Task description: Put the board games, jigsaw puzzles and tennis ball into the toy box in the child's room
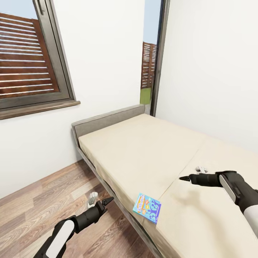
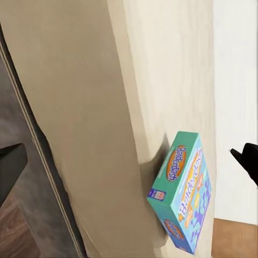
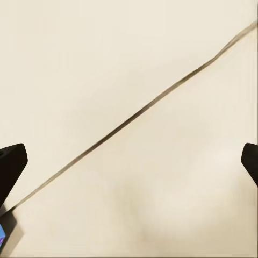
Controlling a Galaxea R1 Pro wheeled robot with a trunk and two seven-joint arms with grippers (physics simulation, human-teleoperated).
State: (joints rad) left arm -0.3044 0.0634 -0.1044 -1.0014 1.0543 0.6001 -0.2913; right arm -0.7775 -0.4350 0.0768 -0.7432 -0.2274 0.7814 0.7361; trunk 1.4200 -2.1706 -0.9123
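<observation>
Game box [image 1: 147, 208] between both end effectors

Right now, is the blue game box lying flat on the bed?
Flat. The blue game box lies face up on the bed, right at its near edge.

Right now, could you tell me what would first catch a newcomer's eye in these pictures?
The small blue board game stands out first, lying near the edge of the plain beige bed. The right gripper hangs open above the mattress beyond it, while the left gripper is over the wood floor beside the bed. A dark-framed window sits in the white wall behind.
</observation>
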